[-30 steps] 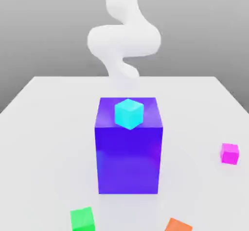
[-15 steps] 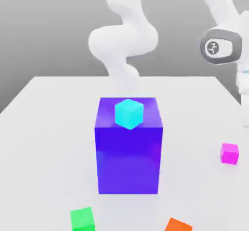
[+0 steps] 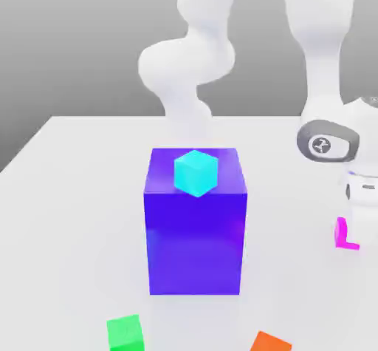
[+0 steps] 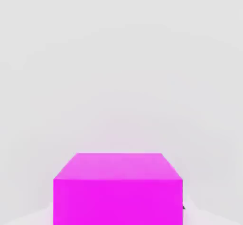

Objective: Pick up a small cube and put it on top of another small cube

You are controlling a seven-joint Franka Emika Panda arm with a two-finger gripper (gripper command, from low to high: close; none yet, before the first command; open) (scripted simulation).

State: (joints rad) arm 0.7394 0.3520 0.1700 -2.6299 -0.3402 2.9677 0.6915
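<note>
The hand is seen lowered at the exterior view's right, at about three o'clock from the tall blue block, and its fingers are closed narrowly on the magenta cube, which is partly hidden behind it on the white surface. In the hand view the magenta cube is shown close up. A cyan cube is set on top of the blue block. A green cube and an orange cube are placed near the front edge, at roughly seven and five o'clock.

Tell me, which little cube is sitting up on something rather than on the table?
The cyan cube: it rests atop the big blue block; the others lie on the table.
</note>
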